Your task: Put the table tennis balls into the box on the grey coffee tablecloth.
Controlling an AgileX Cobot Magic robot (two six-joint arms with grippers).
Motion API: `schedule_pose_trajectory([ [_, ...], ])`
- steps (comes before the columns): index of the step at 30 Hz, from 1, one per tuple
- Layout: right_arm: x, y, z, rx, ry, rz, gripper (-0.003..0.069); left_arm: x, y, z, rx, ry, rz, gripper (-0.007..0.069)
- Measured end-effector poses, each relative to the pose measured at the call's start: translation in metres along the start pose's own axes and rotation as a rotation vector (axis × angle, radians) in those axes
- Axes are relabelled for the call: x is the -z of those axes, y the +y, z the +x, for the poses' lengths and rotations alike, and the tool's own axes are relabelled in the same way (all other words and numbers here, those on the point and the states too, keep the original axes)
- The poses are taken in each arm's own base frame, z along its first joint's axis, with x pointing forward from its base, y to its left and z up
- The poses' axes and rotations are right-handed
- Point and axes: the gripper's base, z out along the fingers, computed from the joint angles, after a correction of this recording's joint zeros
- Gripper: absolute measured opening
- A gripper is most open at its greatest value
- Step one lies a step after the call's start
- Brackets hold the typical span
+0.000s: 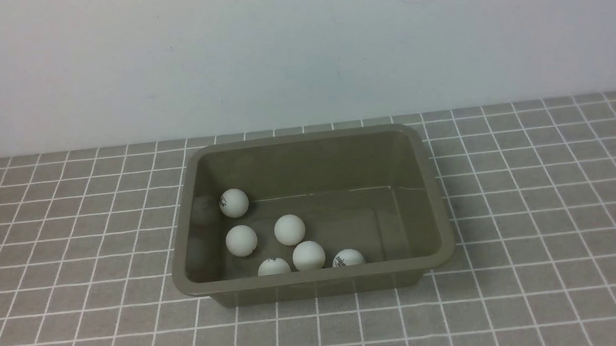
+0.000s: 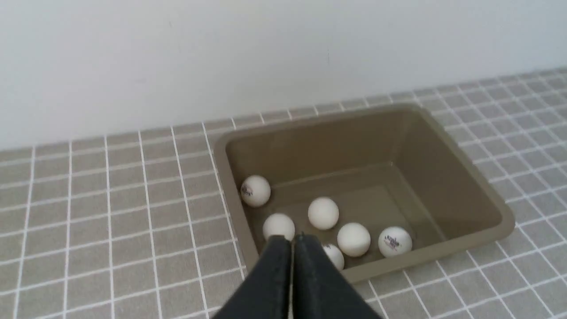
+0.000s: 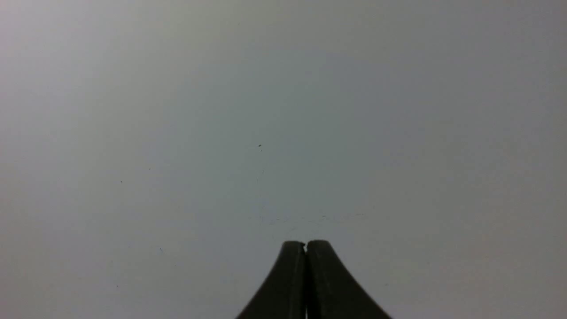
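six balls (image 1: 290, 229) lie in the box (image 1: 318, 276), left hand (image 2: 292, 238) and right hand (image 3: 305, 244) clenched, seemingly empty

Plain pale wall (image 1: 295, 44) behind; faint specks

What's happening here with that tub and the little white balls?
A two-armed robot's job is to put table tennis balls into the box on the grey coffee tablecloth. Six balls lie in the box, mostly toward its left and near side; none shows on the cloth. The left gripper and the right gripper are both shut and hold nothing, the left one hanging off to the box's left.
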Motion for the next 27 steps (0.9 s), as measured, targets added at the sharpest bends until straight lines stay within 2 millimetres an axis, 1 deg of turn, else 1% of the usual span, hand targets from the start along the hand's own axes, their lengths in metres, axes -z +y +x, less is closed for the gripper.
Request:
schedule_pose_trajectory([
  [2,0.000,0.000,0.000,0.003,-0.001,0.001,-0.0011,0.013,-0.002,0.011,-0.008,-0.049,0.001,-0.0005],
  [6,0.000,0.000,0.000,0.004,-0.001,0.001,-0.0011,0.034,-0.005,0.026,-0.022,-0.128,0.008,-0.0005],
  [11,0.000,0.000,0.000,0.004,-0.001,0.001,-0.0010,0.050,-0.007,0.033,-0.035,-0.194,0.014,-0.0005],
  [14,0.000,0.000,0.000,0.006,-0.002,0.001,-0.0010,0.053,-0.008,0.034,-0.043,-0.204,0.014,-0.0005],
  [19,0.000,0.000,0.000,0.006,-0.002,0.001,-0.0010,0.053,-0.007,0.034,-0.057,-0.204,0.006,-0.0005],
  [21,0.000,0.000,0.000,0.006,-0.002,0.001,-0.0010,0.050,-0.005,0.037,-0.073,-0.194,-0.010,-0.0005],
  [23,0.000,0.000,0.000,0.006,-0.002,0.001,-0.0010,0.040,0.001,0.046,-0.097,-0.181,-0.050,-0.0005],
  [25,0.000,0.000,0.000,0.006,-0.003,0.000,-0.0010,0.026,0.008,0.060,-0.113,-0.176,-0.098,-0.0005],
  [27,0.000,0.000,0.000,0.006,-0.003,-0.001,-0.0010,0.013,0.016,0.079,-0.115,-0.173,-0.148,-0.0005],
])
